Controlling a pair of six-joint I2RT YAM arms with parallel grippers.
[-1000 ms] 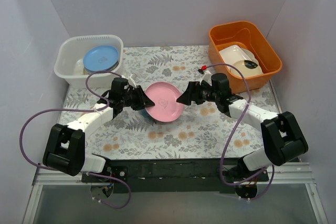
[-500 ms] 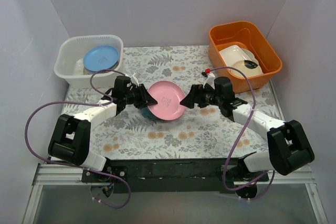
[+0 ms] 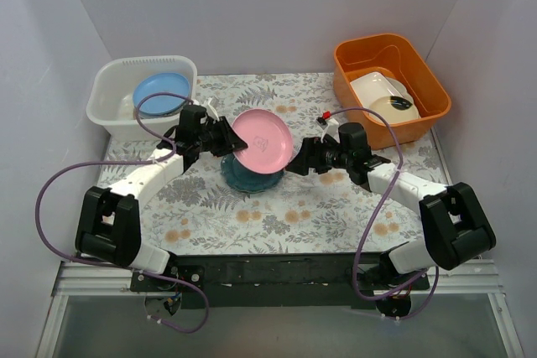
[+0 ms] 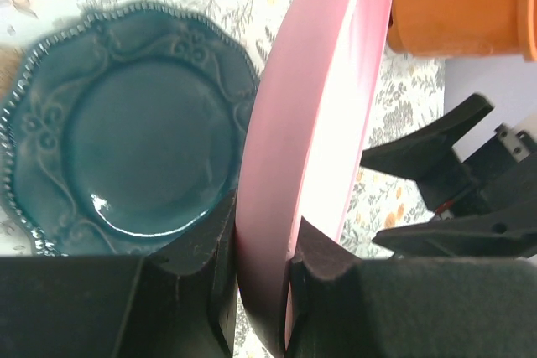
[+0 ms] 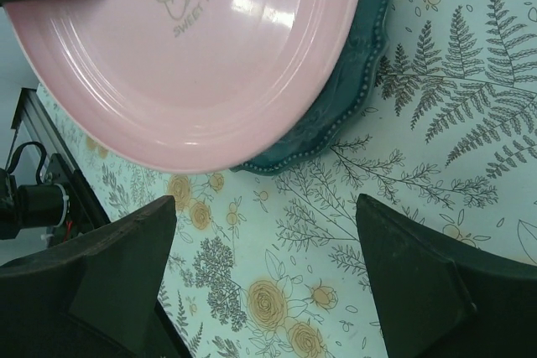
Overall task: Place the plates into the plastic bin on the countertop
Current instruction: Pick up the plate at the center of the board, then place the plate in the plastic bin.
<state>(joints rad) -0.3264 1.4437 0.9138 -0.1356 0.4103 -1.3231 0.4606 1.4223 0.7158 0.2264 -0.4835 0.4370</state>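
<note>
My left gripper (image 3: pixel 232 142) is shut on the rim of a pink plate (image 3: pixel 263 142) and holds it tilted above a dark teal scalloped plate (image 3: pixel 245 178) lying on the countertop (image 3: pixel 319 207). In the left wrist view the pink plate (image 4: pixel 310 123) stands edge-on between my fingers, the teal plate (image 4: pixel 126 132) to its left. My right gripper (image 3: pixel 295 163) is open and empty, just right of the pink plate (image 5: pixel 185 48), apart from it. The translucent white plastic bin (image 3: pixel 107 94) at the back left holds a blue plate (image 3: pixel 159 90).
An orange tub (image 3: pixel 428 73) at the back right holds a white rectangular dish (image 3: pixel 373 85) and a cream dish with a black blob (image 3: pixel 394 105). White walls enclose the table on three sides.
My left gripper has lifted the pink plate up and back toward the left, uncovering the teal plate. My right gripper has stayed open and hardly moved.
</note>
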